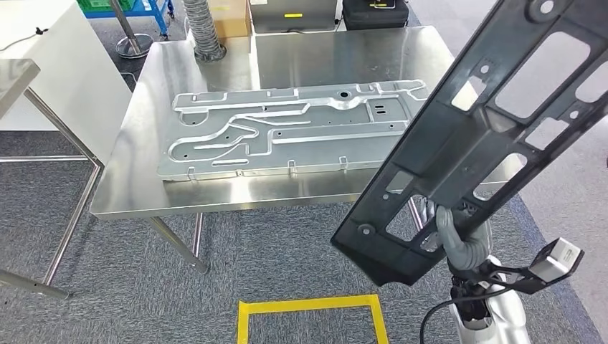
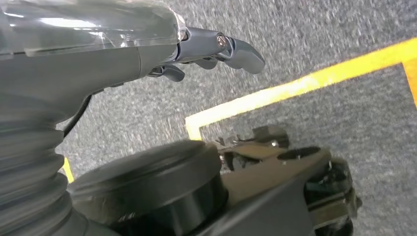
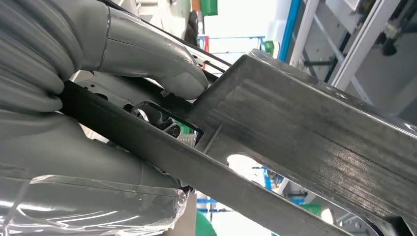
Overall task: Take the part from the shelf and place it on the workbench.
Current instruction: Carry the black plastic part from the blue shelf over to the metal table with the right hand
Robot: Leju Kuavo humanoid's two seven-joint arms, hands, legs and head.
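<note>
A long black part (image 1: 495, 122) with several cut-outs rises tilted from my right hand (image 1: 455, 240), which grips it near its lower end. Its upper length hangs over the right end of the steel workbench (image 1: 323, 54). In the right wrist view the thumb and fingers of my right hand (image 3: 123, 54) clamp a rib of the black part (image 3: 305, 132). My left hand (image 2: 196, 49) hangs over the grey carpet, fingers apart and holding nothing.
A large silver stamped plate (image 1: 287, 129) covers the middle of the workbench. A white cabinet (image 1: 43, 64) and another steel table (image 1: 14, 75) stand at the left. Yellow tape (image 1: 312, 304) marks a square on the carpet in front. Boxes and a ribbed hose (image 1: 204, 29) stand behind.
</note>
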